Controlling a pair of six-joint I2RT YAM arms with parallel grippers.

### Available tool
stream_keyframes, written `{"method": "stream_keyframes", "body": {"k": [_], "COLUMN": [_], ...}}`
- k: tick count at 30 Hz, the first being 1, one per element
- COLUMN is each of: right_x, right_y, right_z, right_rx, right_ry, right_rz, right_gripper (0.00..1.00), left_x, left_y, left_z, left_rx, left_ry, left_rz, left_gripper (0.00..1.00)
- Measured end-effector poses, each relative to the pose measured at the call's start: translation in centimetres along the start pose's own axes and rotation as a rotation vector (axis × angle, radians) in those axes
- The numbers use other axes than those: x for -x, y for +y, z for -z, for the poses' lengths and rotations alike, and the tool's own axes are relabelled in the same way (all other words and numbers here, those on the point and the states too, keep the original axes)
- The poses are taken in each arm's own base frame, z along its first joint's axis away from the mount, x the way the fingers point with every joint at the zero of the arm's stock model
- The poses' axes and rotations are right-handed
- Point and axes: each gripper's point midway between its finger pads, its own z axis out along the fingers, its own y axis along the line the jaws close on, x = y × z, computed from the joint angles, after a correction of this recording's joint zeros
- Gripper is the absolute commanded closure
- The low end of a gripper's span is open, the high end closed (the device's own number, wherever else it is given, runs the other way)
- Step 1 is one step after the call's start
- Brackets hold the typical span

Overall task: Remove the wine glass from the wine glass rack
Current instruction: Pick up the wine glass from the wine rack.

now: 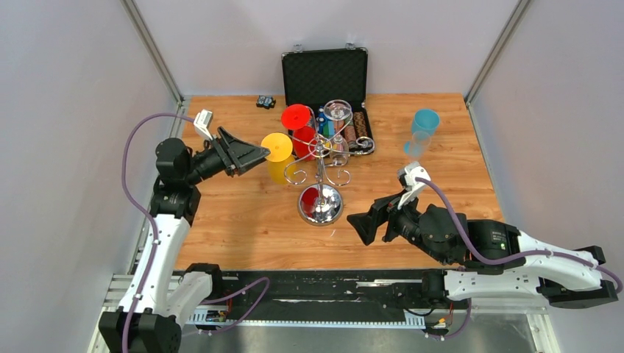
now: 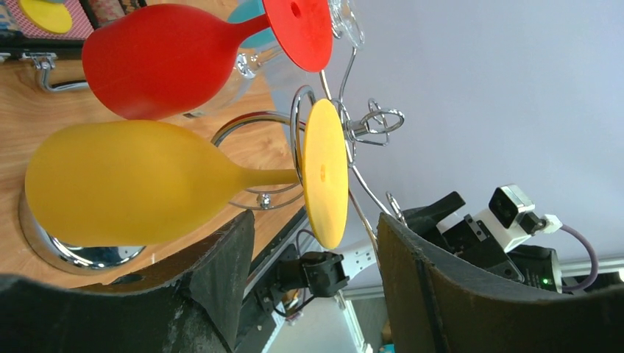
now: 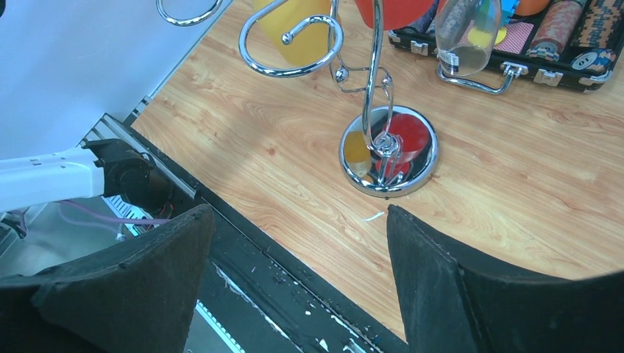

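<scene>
left gripper [image 2: 315, 220]: jaws spread, one on each side of the yellow foot disc's rim. I see no contact and nothing is pinched.
right gripper [image 3: 298, 220]: jaws spread wide and empty, well above the desk [image 3: 515, 191].
task thing: the yellow wine glass [image 2: 125, 180] hangs upside down on the wine glass rack [image 2: 294, 125]. Its foot sits just ahead between your left jaws, with the stem in a wire loop.
risk, slip: if you pinch only the thin foot rim, the glass likely twists or pops out of the jaws.
risk, snag: if you pull against the curl, the stem catches the wire and drags the rack with it. The rack looks top-heavy and could tip.
risk, bump: the red wine glass [image 2: 162, 62] hangs just beside the yellow one, off one side of your left jaws. A swing would knock it.
in the way: the wire loop wraps the stem. I can't tell which end is open, so check before you pull.
around: a clear glass [image 3: 467, 33] also hangs on the rack. The black chip case [image 1: 324, 73] lies open beyond it.
around: a blue glass [image 1: 423, 129] stands well apart from both jaws.
spare help: the rack base is straight ahead of your right jaws, so you could steady it.
</scene>
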Motion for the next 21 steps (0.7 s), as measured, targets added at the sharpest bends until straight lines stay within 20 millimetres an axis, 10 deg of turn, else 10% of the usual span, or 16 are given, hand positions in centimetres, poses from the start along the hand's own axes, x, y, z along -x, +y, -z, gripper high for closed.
{"method": "stream_keyframes", "body": {"k": [8,21], "right_x": [0.3,0.6], "right_y": [-0.1,-0.3], "right_z": [0.2,0.6], "right_rx": [0.003,0.007], "right_ry": [-0.01,-0.026], "right_rz": [-0.008,-0.021], "right_gripper": [0.15,0.16], "left_x": [0.5,1.3], "left_y": [0.4,-2.3], "left_z": [-0.7,-0.5], "left_rx": [0.003,-0.029], "left_ry": [-0.008,-0.023], "left_rz": [0.022,-0.009], "left_gripper": [0.56,0.61]}}
